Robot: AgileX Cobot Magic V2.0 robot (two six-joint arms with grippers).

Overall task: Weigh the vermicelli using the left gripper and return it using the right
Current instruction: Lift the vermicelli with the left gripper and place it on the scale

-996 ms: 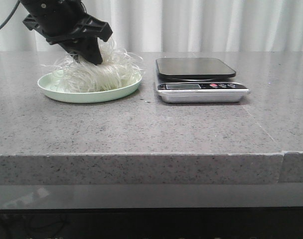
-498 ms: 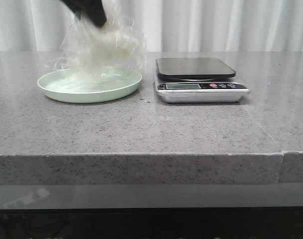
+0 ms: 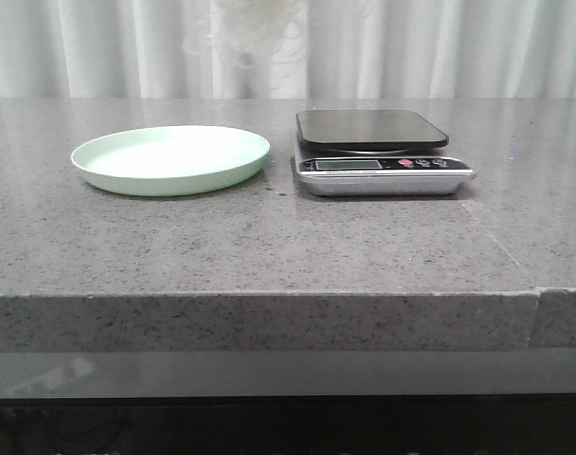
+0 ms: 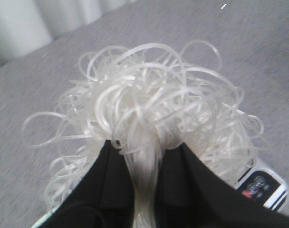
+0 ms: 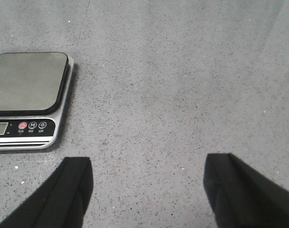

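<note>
Grey stone counter lies under me. My left gripper [image 4: 147,190] is clamped on the vermicelli [image 4: 149,118], held high in the air, a round tangle with no clear long axis, blurred and cropped in the front view. Below: bare plate [image 3: 171,159], scale [image 3: 378,152]. My right gripper [image 5: 147,187] gapes wide.

Left black two-fingered gripper [image 4: 145,178]: fingers closing on a stem of the fluffy white translucent vermicelli nest [image 4: 149,118], carrying it raised off the table.

Right black two-fingered gripper [image 5: 147,190]: fingers [image 5: 73,183] standing wide apart, gripping nothing, hovering above the table to the right.
</note>
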